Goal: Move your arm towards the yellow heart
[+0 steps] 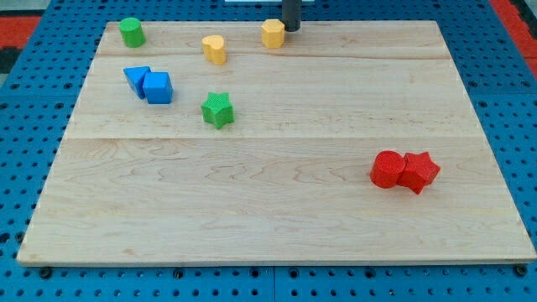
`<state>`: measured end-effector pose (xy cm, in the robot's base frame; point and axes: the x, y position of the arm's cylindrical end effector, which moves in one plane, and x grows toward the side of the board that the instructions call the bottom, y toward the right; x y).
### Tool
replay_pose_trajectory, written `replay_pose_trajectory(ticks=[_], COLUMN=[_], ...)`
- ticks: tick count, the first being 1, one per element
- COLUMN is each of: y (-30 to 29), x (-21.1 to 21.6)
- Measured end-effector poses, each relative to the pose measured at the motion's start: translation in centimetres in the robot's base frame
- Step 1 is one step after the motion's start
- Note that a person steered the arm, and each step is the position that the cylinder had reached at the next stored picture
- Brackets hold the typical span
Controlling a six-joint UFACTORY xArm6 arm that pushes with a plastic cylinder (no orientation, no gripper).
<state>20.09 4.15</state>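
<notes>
Standing at the view's top edge, my tip (290, 29) sits just right of a yellow hexagon block (273, 33); rod only, so no fingers whose state could be told. Yellow heart (215, 49): left of the hexagon, near. Tabletop (277, 210) also carries green cylinder (131, 32), green star (217, 110)

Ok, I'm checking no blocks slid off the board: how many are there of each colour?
Green: 2, a cylinder and a star
Yellow: 2, a heart and a hexagon
Blue: 2, touching
Red: 2, a cylinder and a star, touching
Total: 8
My tip is beside the hexagon.
</notes>
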Motion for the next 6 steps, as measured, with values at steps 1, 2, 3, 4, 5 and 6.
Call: replay_pose_trajectory(ticks=[1,2,3,4,5,6], y=[0.6,0.6,2.3,3.5,3.5,3.5], x=[0.0,0.0,1.6,3.7,6.0,6.4])
